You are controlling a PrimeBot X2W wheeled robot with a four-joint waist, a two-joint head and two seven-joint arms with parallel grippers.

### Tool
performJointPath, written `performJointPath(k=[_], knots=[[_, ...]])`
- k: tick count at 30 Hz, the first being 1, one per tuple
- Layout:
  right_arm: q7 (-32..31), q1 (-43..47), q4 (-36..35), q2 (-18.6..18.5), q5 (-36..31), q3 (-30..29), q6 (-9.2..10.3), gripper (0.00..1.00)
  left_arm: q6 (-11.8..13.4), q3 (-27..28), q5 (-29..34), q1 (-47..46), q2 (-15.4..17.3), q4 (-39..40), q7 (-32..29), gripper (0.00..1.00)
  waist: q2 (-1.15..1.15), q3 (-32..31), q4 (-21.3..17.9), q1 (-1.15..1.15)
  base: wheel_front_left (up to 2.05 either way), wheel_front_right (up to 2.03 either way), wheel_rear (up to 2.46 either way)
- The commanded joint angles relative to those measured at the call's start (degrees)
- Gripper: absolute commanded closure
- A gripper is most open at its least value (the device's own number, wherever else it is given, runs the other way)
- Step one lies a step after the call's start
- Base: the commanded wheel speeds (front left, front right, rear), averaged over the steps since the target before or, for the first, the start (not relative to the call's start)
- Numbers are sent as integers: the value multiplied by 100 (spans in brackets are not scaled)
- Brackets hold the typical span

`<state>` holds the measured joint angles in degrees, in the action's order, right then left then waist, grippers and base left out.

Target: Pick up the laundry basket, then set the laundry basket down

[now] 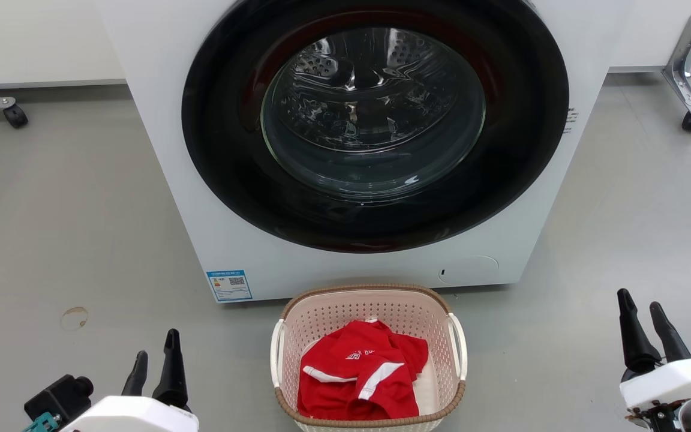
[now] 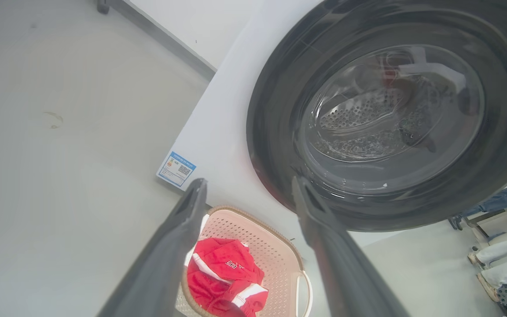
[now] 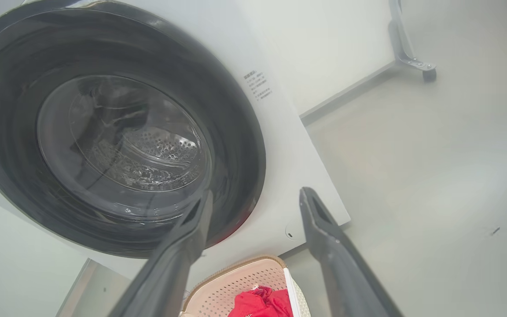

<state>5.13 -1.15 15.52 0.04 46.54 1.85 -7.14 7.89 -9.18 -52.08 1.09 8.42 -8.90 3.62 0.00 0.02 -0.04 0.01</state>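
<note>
Both long-fingered dark grippers sit nearest the head camera, the left gripper (image 1: 156, 345) at the near left and the right gripper (image 1: 639, 299) at the near right. Each has its fingers spread wide with nothing between them. The cream perforated plastic laundry basket (image 1: 345, 312) with the brown woven-look rim stands on the grey floor (image 1: 51, 240) between them, well apart from both, and its far rim is just in front of the big white front-loading washer (image 1: 249, 240). What worries me is the grab points: the left white loop handle (image 1: 275, 354) and the right white loop handle (image 1: 459, 351) are thin and lie close along the sides, so a finger could slide past one. If one side catches first, I'd guess the basket tips and dumps the crumpled red garment with white stripes (image 1: 357, 372). Lifting it forward could also knock the far rim into the washer. The basket itself looks light and a bit flexy — rounded-rectangular, upright, holes all over the walls, with the garment heaped toward the near side.
</note>
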Motion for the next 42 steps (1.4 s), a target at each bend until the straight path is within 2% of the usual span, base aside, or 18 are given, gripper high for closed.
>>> performJointPath(k=[1,42], knots=[[109,-360,-196,-167,-224,100,-22,0,68,59,202,-108,101,206,80,0,0,1,0,0,0,0,0],[741,-546,-443,-271,-2772,622,-33,0,943,-733,2378,-143,589,680,696,0,0,111,10,0,0,0,0]])
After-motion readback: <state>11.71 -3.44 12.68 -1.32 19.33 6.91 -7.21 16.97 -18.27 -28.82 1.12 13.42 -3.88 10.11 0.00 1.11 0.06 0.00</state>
